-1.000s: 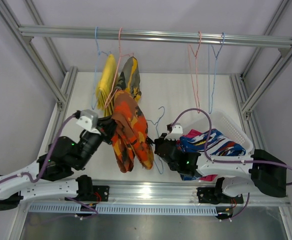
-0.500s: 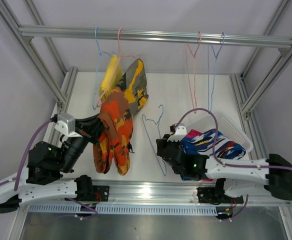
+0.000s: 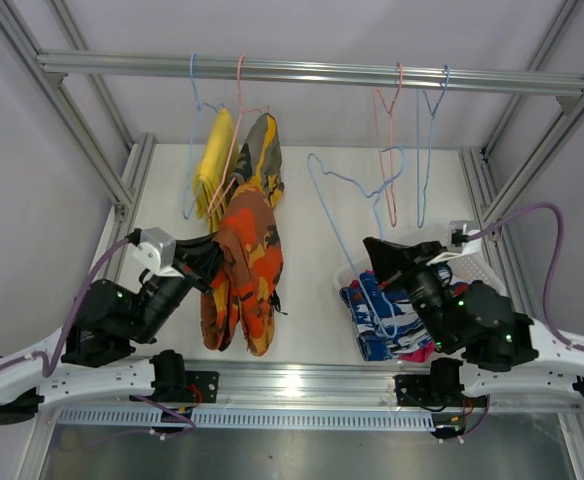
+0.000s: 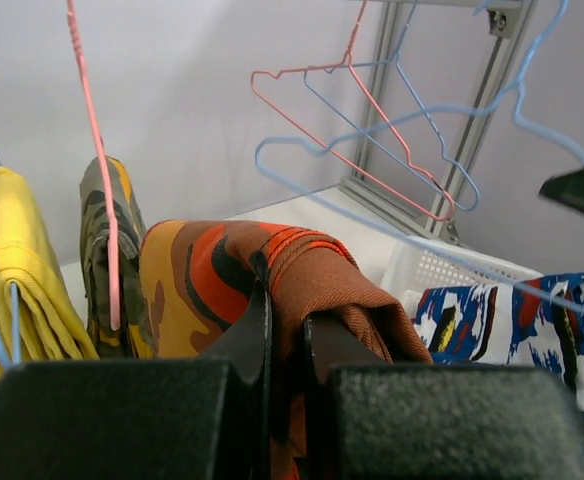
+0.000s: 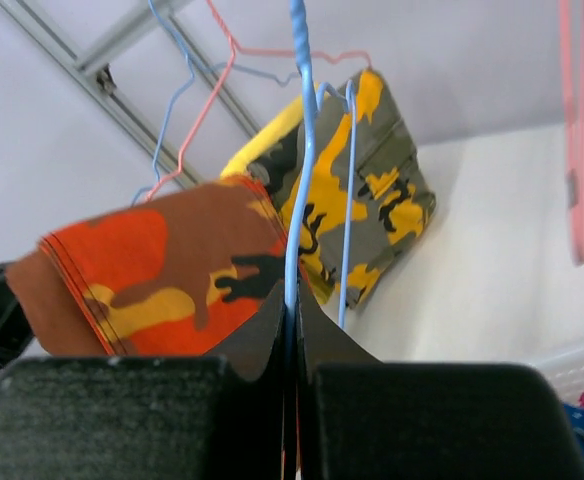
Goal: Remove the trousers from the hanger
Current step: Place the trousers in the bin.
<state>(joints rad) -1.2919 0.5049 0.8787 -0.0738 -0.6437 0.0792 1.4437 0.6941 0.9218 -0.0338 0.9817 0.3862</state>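
The left gripper [image 4: 287,325] is pinching tight on a fold of the orange-red patterned trousers [image 3: 244,270], which are hanging left of centre. The right gripper [image 5: 290,315] is clamping a blue wire hanger [image 5: 293,260] held up at centre. The yellow trousers [image 3: 212,165] and camouflage trousers [image 3: 262,150] are hanging at upper left, and the blue-and-white trousers [image 3: 380,318] are lying in the white basket [image 3: 475,258] at lower right.

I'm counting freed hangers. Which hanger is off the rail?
The blue hanger pinched in the right gripper, bare and held in the air. The other two blue hangers and both pink ones hook over the top rail.
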